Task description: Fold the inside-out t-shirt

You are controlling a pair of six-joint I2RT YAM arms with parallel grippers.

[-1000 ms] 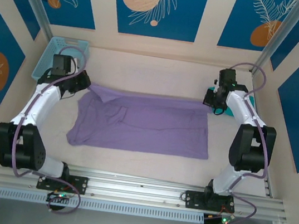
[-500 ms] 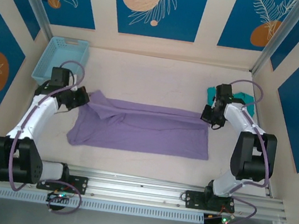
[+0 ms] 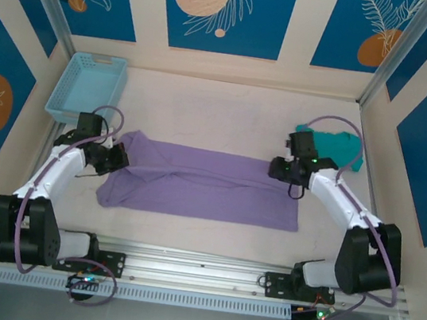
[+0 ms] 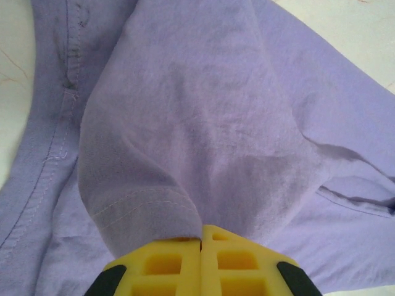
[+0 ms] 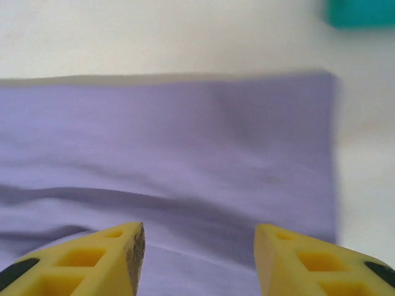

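Note:
The inside-out t-shirt lies as a long lavender band across the middle of the table, its far part folded toward the near edge. My left gripper is at the shirt's left end. In the left wrist view its yellow jaws are shut on a hemmed fold of the t-shirt. My right gripper hovers over the shirt's right end. In the right wrist view it stands open above the smooth purple cloth, with nothing between its fingers.
A light blue basket stands at the back left corner. A teal-green garment lies bunched at the right, just beyond the shirt's right edge. Walls close in on both sides of the table.
Both grippers have moved toward the near edge, folding the shirt's far part over itself. The right gripper has opened and let go of the cloth. The left stays shut on it.

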